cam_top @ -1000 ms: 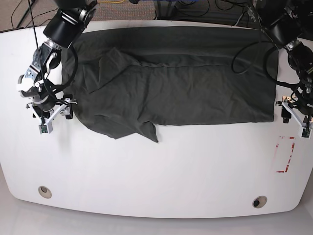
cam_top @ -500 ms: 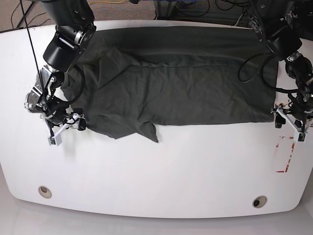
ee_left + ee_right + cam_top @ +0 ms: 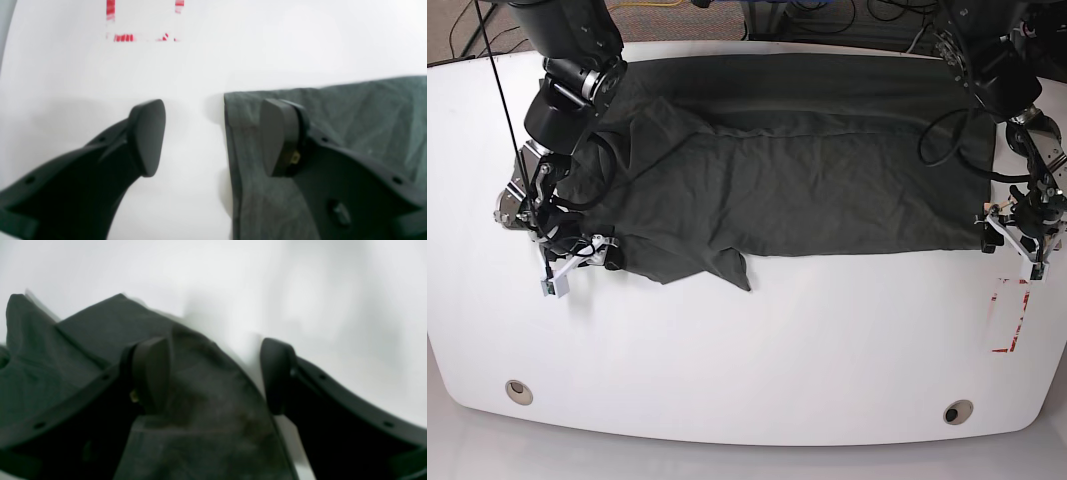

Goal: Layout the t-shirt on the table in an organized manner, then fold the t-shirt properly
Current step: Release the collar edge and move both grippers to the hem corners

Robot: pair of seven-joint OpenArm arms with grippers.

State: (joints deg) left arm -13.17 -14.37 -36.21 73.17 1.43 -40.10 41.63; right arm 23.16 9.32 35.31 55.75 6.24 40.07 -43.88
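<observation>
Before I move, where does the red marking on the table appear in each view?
Base: lower right, the red marking is below the t-shirt's right corner.
Left wrist: top, left of centre.
Right wrist: not in it.
Shared landmark: the dark t-shirt, in all three views.

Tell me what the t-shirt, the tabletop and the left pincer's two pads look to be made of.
T-shirt: soft, thin matte fabric, probably a knit, going by its creases and limp edges.
Tabletop: smooth, glossy white, perhaps laminate; blurred reflections show near the pincer.
Left pincer's pads: dull dark grey, possibly rubber or plastic, judging by their rounded, shineless surface.
</observation>
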